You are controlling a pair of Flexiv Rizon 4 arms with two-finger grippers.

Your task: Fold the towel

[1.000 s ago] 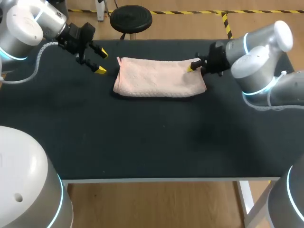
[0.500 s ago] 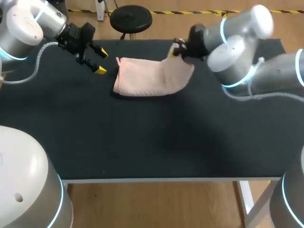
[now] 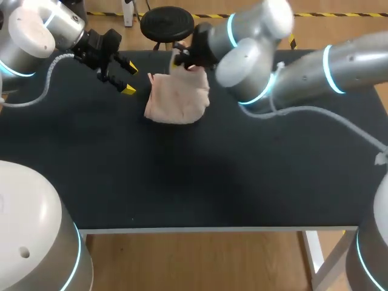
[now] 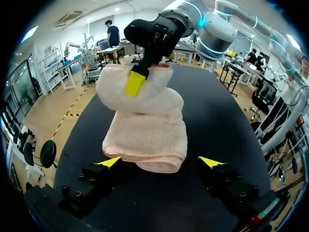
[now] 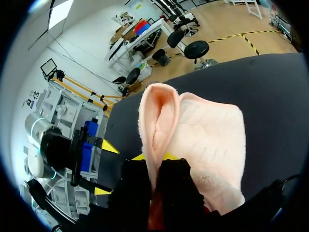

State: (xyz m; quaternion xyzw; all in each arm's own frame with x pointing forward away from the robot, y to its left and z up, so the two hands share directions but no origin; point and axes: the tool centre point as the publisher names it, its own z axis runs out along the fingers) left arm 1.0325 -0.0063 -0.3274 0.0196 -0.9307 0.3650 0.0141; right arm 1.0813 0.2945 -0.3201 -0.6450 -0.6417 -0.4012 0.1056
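Entry, towel fold, one moment.

- The pale pink terry towel (image 3: 177, 100) lay toward the far side of the dark matte surface (image 3: 212, 182), left of its middle. Its lower layer rested flat on the surface. One end was raised and curled back over that layer.
- Your right arm came in from the right and reached past the middle. Your right claw (image 3: 182, 60) was clamped on the raised end of the towel (image 5: 207, 130). In its own wrist view the claw (image 5: 154, 176) had both fingers pressed together on a doubled fold, which stood up ahead of them.
- From the left wrist, that claw (image 4: 135, 82) hung above the towel (image 4: 149, 137) with one yellow tip against the cloth. The lifted part bulged over the flat part.
- Your left claw (image 3: 130, 79) sat just beside the towel's left edge, well above the surface. It was spread wide and held nothing.
- In its own view the left claw (image 4: 159, 163) had the towel's near folded edge lying between its two tips, with a gap only on the right side.
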